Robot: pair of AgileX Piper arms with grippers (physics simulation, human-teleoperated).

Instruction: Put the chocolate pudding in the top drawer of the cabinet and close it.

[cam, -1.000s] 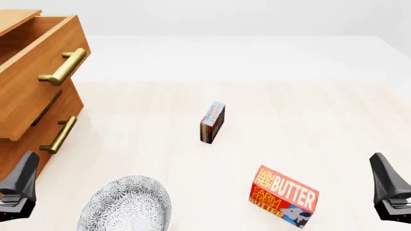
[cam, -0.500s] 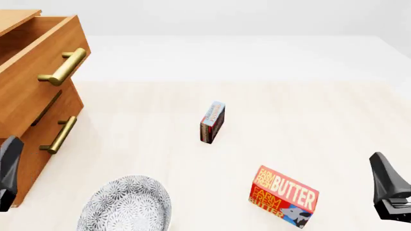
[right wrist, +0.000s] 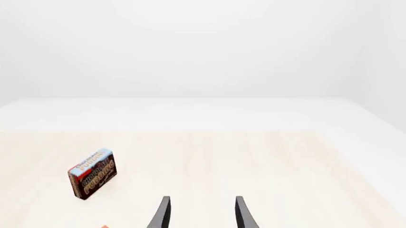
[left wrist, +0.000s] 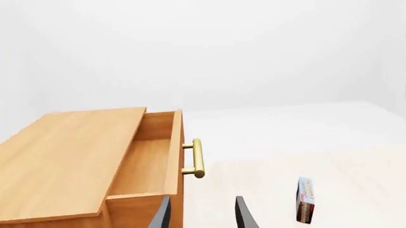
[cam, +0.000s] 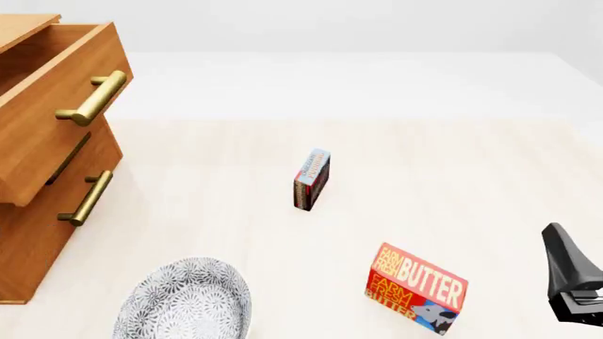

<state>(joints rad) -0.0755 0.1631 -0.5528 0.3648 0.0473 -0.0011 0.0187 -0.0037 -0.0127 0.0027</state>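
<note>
The chocolate pudding [cam: 311, 179] stands on its edge mid-table, light blue top up, and shows in the left wrist view [left wrist: 307, 200] and the right wrist view [right wrist: 92, 174]. The cabinet [cam: 38, 205] is at the far left. Its top drawer [cam: 56, 106] is pulled out, and the wooden inside [left wrist: 149, 164] holds nothing I can see. A brass handle [left wrist: 198, 158] is on the drawer front. My left gripper [left wrist: 201, 217] is open, near the drawer's front, and out of the front view. My right gripper [right wrist: 201, 216] is open at the table's near right [cam: 568, 281], far from the pudding.
A red-and-yellow butter box [cam: 416, 288] stands at the near right, between the pudding and my right gripper. A patterned grey plate [cam: 185, 300] lies at the near left, in front of the cabinet. A lower drawer's handle [cam: 87, 199] sticks out.
My left gripper has slid left, out of the front view. The right gripper, pudding, butter box and drawer have not moved.
</note>
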